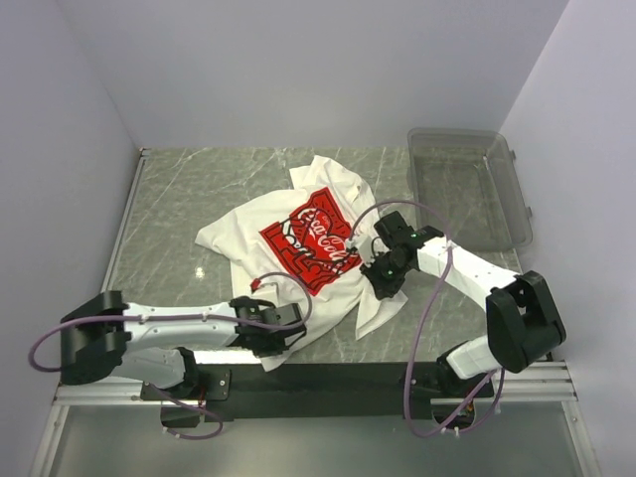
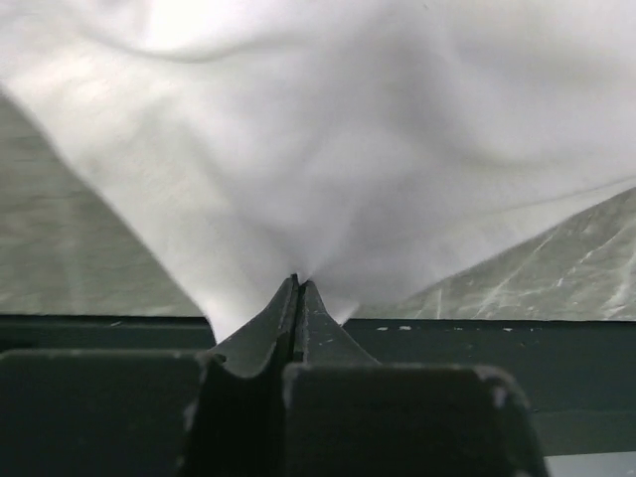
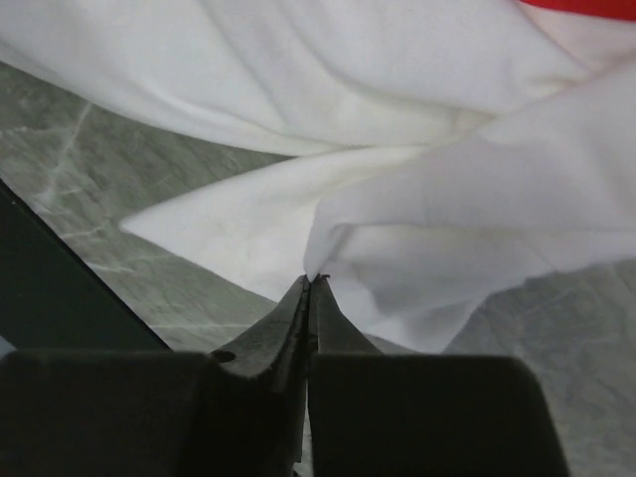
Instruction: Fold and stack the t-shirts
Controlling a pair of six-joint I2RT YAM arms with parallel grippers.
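**1. SURFACE / ROOM**
- Bench (image 1: pixel 169 199): grey-green marble-pattern top. A dark rail (image 1: pixel 328 376) runs along the near edge, where both arm bases are bolted.
- Walls (image 1: pixel 298 70): plain, pale lilac-white, enclosing the bench at left, back and right.
- Bin (image 1: pixel 519 204): clear grey plastic, at the far-right corner of the bench, apart from the garment.

**2. WORKPIECE**
- T-shirt (image 1: pixel 234 237): white, short-sleeved, lying rumpled approx. mid-bench, print side up, skewed vs. the bench edges.
- Red print (image 1: pixel 316 238): square w/ white script, roughly central on the cloth.
- The near hem reaches close to the dark rail.

**3. LEFT ARM**
- Left arm (image 1: pixel 179 326): base at near-left, stretched low and running rightward, approx. parallel to the near edge.
- Left end effector (image 1: pixel 286 338): at the t-shirt's near hem.
- Wrist view: fingers pressed together, pinching a point of the white cloth. The fabric fans out from the tips in radiating creases, w/ marble top visible on both sides.

**4. RIGHT ARM**
- Right arm (image 1: pixel 467 268): base at near-right, elbow raised above it, forearm reaching left toward the t-shirt's right side.
- Right end effector (image 1: pixel 383 276): just right of the red print, over the white cloth.
- Wrist view: fingers pressed together, tips nipping the edge of a white fold. A sliver of red shows at the top-right corner, and the bench shows at left and lower right.

**5. CABLING**
- Purple cables (image 1: pixel 427 298): one loop per arm, arching from base toward wrist.
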